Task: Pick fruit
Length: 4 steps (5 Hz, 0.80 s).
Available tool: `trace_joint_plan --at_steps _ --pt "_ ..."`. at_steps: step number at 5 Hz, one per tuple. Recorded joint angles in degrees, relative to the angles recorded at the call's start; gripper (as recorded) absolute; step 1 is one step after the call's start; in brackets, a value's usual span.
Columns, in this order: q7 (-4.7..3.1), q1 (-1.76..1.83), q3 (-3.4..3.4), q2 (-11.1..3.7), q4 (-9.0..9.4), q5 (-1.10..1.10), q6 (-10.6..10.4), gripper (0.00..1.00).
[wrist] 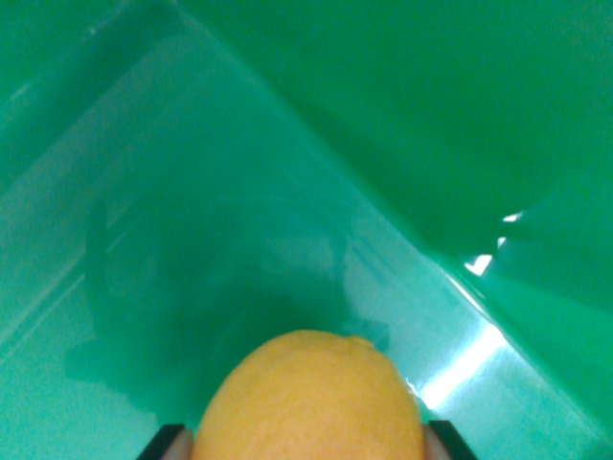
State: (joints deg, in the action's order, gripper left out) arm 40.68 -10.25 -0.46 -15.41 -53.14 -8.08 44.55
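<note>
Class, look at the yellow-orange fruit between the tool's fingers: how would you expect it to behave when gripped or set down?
The fruit looks rounded, so it would probably roll if released. Its dimpled skin suggests fair grip rather than slipperiness. It appears firm, keeping its shape between the tool's fingers.

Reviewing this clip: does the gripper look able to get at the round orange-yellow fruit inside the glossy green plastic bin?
Probably yes: the orange-yellow fruit sits right between the gripper fingers, whose dark tips flank it; nothing in the green plastic bin blocks it. Actual grip can't be confirmed.
</note>
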Motion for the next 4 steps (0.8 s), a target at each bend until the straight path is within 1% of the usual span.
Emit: trace_joint_plan --at_steps 1,2,3,4 --pt "0.0 0.0 0.0 0.0 0.0 0.0 0.0 1.0" --pt "-0.15 0.01 0.02 0.51 -0.88 0.08 1.4 1.0" --pt "-0.15 0.01 0.02 0.51 -0.88 0.08 1.4 1.0" --pt "-0.32 0.03 0.03 1.13 -1.92 0.17 3.0 1.0"
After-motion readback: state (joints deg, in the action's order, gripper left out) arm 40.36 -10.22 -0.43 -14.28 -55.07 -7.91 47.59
